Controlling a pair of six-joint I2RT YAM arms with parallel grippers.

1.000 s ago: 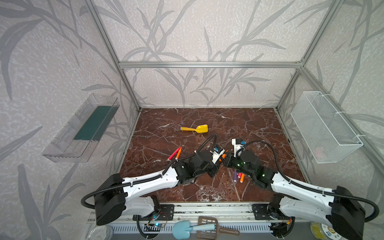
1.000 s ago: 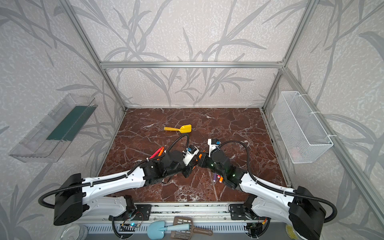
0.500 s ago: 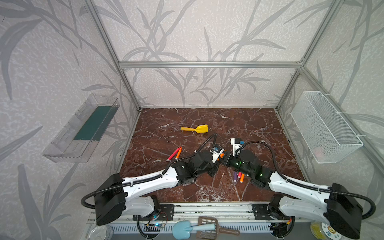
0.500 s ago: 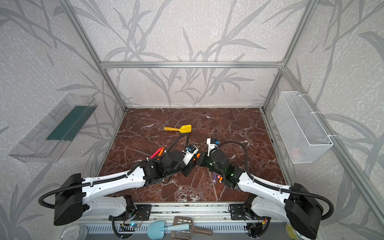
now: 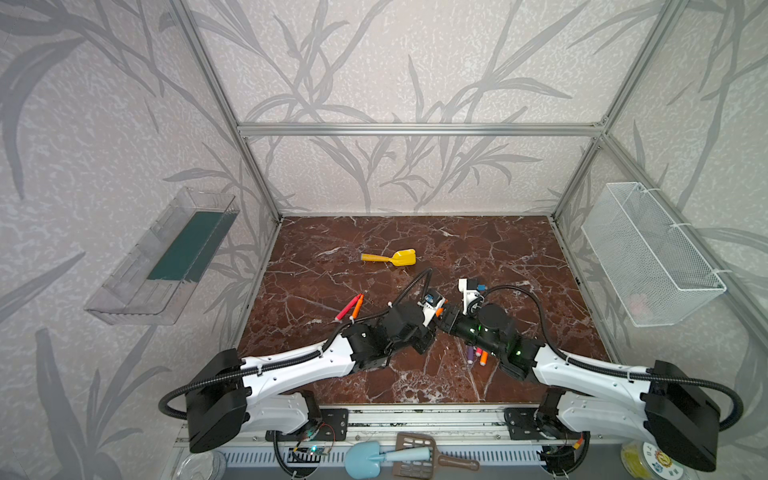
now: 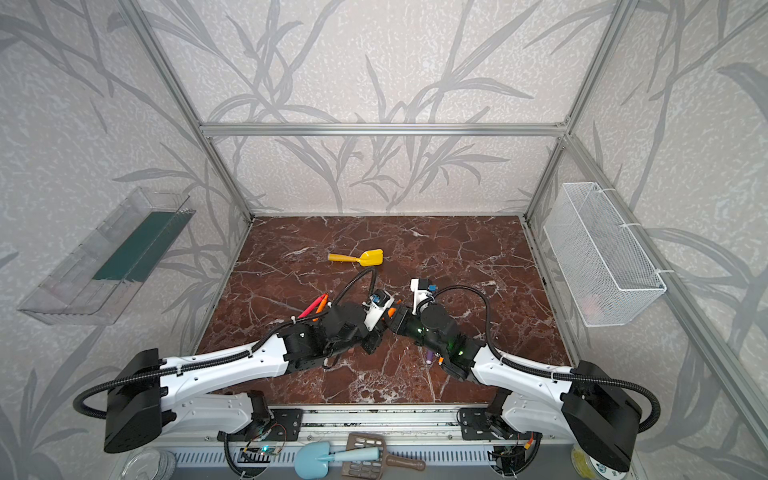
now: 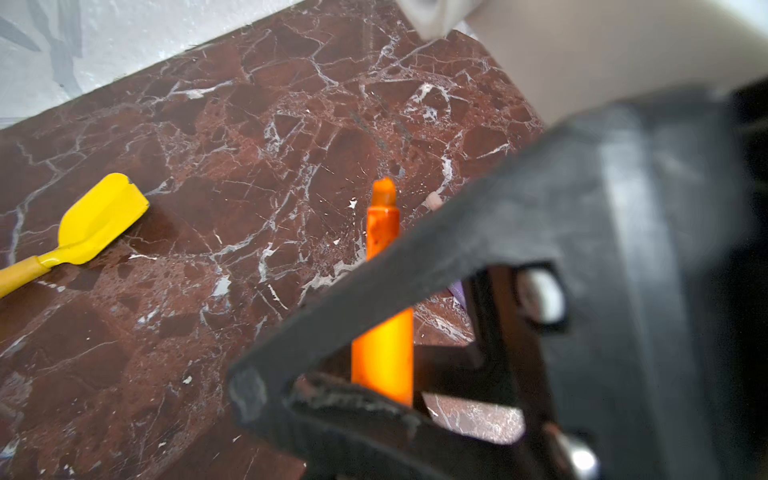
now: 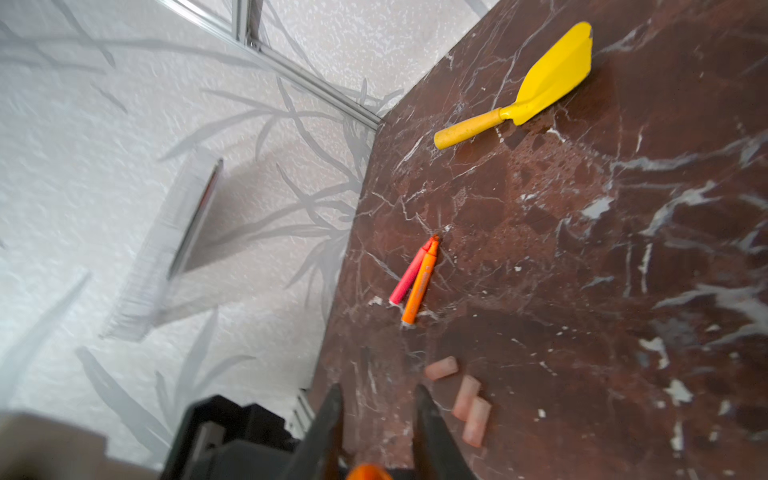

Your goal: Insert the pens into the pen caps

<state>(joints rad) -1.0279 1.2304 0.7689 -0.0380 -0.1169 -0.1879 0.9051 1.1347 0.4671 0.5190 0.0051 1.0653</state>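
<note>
Clamping orange pen (image 7: pixel 382 232) in right gripper, holding left gripper close to it.
Lying nearby: pen caps (image 8: pixel 465 399), yellow shovel (image 8: pixel 540 83).

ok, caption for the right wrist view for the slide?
Right hand closed on an orange pen near three loose pen caps; pink pen and another orange pen lie side by side, yellow shovel beyond.

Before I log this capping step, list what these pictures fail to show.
- Orange pen: left wrist view, middle hidden behind a black gripper part; right wrist view, cut off by the bottom edge.
- Purple pen: both top views, partly under the right arm.
- Pen caps: too small to find in both top views.
</note>
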